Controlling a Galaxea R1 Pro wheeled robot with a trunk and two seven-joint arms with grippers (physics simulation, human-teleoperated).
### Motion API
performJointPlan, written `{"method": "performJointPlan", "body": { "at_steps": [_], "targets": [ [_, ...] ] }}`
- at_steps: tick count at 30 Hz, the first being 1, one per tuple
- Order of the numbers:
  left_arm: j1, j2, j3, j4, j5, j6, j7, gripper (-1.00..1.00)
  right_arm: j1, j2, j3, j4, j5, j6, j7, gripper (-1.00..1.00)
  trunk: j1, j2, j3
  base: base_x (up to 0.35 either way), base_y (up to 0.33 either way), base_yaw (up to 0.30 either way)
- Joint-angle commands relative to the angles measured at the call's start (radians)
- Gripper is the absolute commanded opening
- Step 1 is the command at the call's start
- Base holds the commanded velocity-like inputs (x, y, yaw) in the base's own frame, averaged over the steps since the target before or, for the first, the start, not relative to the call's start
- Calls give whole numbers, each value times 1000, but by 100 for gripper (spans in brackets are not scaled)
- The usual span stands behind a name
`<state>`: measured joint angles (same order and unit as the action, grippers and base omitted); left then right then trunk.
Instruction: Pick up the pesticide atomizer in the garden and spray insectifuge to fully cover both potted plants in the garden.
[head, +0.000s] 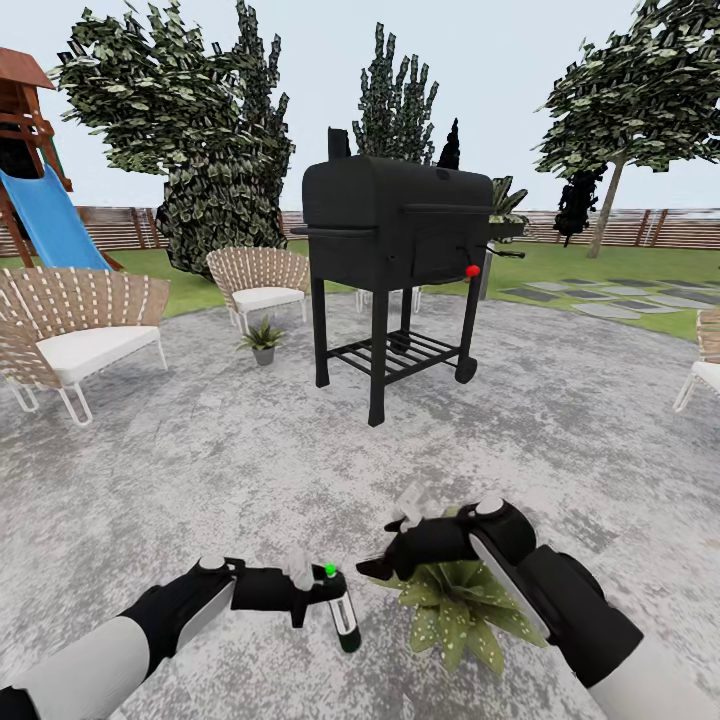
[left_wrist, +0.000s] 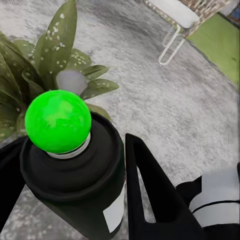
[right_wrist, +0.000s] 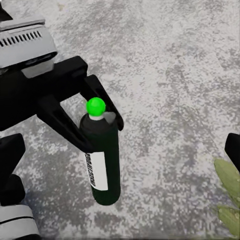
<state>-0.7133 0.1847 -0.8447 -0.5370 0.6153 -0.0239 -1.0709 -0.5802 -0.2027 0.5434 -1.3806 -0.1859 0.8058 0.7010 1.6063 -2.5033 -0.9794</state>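
Now my left gripper (head: 318, 592) pinches the atomizer (head: 343, 612) just left of the near plant (head: 455, 600); right gripper (head: 375, 570) state unclear.

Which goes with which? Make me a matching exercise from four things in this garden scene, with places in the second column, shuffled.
Things:
1. pesticide atomizer
2. near potted plant
3. far potted plant
4. grill

Places:
A. beside a wicker chair
B. beneath the right gripper
C. between the fingers of the left gripper
D. on tall black legs on the paved circle

Pairs: 1-C, 2-B, 3-A, 4-D
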Motion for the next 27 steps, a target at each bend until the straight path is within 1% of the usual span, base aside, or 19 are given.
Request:
{"method": "performJointPlan", "body": {
  "at_steps": [1,3,7,8,9,10,14,17,20,21,23,27],
  "targets": [
    [0,0,1,-5,0,0,-5,-100,0,0,17,0,0,-4,0,100,0,0,0,0,0,0],
    [0,0,-5,-42,-2,0,-11,-100,0,0,38,-1,0,-11,2,100,0,0,0,0,0,0],
    [0,-2,-9,-51,-4,-2,-11,-100,0,0,42,-2,-5,-37,10,100,0,0,0,0,0,0],
    [0,-6,-9,-51,-4,-13,-11,-100,0,6,42,-1,-6,-38,9,100,0,0,0,0,0,0],
    [0,-9,-11,-51,-5,-28,-11,-100,0,17,41,-1,-3,-39,7,100,0,0,0,0,0,0],
    [0,-11,-12,-51,-5,-36,-11,-100,0,21,40,0,-2,-39,7,-100,0,0,0,0,0,0],
    [0,-12,-13,-50,-5,-40,-11,-100,0,26,42,0,-2,-38,6,-100,0,0,0,0,0,0],
    [0,-12,-12,-51,-5,-41,-11,-100,0,37,43,1,-3,-37,6,-100,0,0,0,0,0,0],
    [0,-13,-10,-52,-5,-41,-12,-100,0,55,83,3,-4,-37,2,-100,0,0,0,0,0,0],
    [0,-16,-10,-53,-5,-41,-12,-100,0,58,89,3,-4,-37,1,-100,0,0,0,0,0,0],
    [0,-21,-10,-53,-5,-41,-12,-100,0,60,92,5,-5,-36,0,-100,0,0,0,0,0,0],
    [0,-22,-10,-53,-5,-41,-12,-100,0,60,92,17,-5,-37,0,-100,0,0,0,0,0,0]
  ]
}}
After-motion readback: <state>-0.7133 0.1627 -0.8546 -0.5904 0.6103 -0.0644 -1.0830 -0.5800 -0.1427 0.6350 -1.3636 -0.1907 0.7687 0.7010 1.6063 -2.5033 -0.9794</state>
